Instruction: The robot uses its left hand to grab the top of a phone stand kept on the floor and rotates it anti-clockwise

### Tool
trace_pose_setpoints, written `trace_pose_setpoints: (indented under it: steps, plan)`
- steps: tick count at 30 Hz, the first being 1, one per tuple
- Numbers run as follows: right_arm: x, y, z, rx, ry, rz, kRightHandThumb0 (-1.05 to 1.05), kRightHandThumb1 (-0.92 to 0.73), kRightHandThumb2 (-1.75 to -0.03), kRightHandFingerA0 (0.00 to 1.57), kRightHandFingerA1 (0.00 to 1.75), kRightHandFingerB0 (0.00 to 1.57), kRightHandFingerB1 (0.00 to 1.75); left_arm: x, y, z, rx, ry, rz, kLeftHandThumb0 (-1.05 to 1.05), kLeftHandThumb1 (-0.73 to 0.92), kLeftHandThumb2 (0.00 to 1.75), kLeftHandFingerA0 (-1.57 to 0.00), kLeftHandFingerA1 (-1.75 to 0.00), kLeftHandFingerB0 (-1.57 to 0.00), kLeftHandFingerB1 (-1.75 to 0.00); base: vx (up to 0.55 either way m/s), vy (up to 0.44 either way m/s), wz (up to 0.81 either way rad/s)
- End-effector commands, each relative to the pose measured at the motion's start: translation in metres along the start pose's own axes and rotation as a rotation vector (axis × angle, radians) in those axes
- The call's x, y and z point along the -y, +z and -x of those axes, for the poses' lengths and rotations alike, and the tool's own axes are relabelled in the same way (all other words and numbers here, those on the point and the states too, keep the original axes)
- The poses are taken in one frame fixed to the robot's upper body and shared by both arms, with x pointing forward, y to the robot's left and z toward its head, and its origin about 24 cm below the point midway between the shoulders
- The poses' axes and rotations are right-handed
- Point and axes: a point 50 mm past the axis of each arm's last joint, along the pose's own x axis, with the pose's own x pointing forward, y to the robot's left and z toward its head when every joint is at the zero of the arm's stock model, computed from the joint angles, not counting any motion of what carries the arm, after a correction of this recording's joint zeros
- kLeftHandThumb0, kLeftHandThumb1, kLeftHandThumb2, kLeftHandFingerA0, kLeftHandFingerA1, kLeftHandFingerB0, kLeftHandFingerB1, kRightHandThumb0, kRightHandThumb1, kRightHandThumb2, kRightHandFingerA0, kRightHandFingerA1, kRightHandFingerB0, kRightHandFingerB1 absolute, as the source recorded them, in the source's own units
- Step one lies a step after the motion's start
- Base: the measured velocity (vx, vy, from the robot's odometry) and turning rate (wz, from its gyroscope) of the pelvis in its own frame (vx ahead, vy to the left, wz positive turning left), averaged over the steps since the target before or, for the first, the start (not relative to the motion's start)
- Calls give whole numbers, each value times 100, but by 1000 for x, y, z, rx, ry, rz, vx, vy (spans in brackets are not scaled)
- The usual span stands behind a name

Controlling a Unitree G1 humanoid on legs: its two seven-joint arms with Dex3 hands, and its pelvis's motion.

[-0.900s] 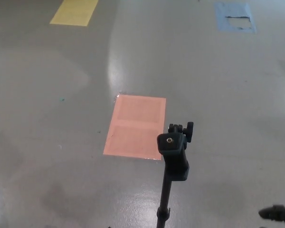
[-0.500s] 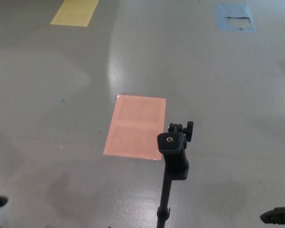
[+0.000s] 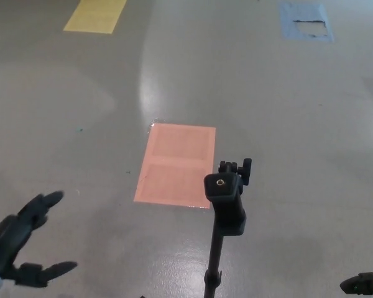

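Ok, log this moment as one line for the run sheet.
phase: reach | left robot hand: open, apart from phone stand | stand: upright, untouched | right robot hand: frame edge, state unclear

Seeing one phone stand (image 3: 227,202), two robot hands (left hand (image 3: 18,242), right hand (image 3: 363,284)), and three floor patches: pink patch (image 3: 177,164), yellow patch (image 3: 95,15), blue patch (image 3: 306,20).

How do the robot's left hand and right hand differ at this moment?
The left hand is well inside the picture at the lower left, fingers spread apart and holding nothing; the right hand shows only as a dark tip at the lower right corner, so its fingers cannot be judged. The left hand is raised toward the phone stand; the right hand sits low at the edge. Both are black, and neither touches the stand.
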Motion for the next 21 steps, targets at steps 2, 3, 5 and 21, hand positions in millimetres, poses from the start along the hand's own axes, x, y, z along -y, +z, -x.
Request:
trace_pose_setpoints:
  steps: [2, 3, 5, 21]
  plan:
    - [8, 1, 2, 2, 1, 13, -45, -72, -78, 28, 44, 14, 35, -2, 90, 27, 514, -29, -6, -56, 37, 73, -7, -34, -6, -17, 0, 0, 0]
    - [9, 1, 2, 4, 1, 20, -45, -72, -78, 26, 44, 14, 35, -2, 101, 28, 561, -47, -10, -52, 34, 74, -4, -28, -1, -21, 0, 0, 0]
    - [9, 1, 3, 6, 0, 22, -45, -72, -78, 26, 44, 14, 35, -2, 110, 29, 596, -64, -11, -52, 34, 74, -4, -28, -1, -21, 0, 0, 0]
    - [10, 1, 2, 2, -1, 17, -45, -72, -78, 26, 44, 15, 35, 5, 178, 37, 790, -150, -59, -64, 41, 54, -4, -27, 0, -25, 0, 0, 0]
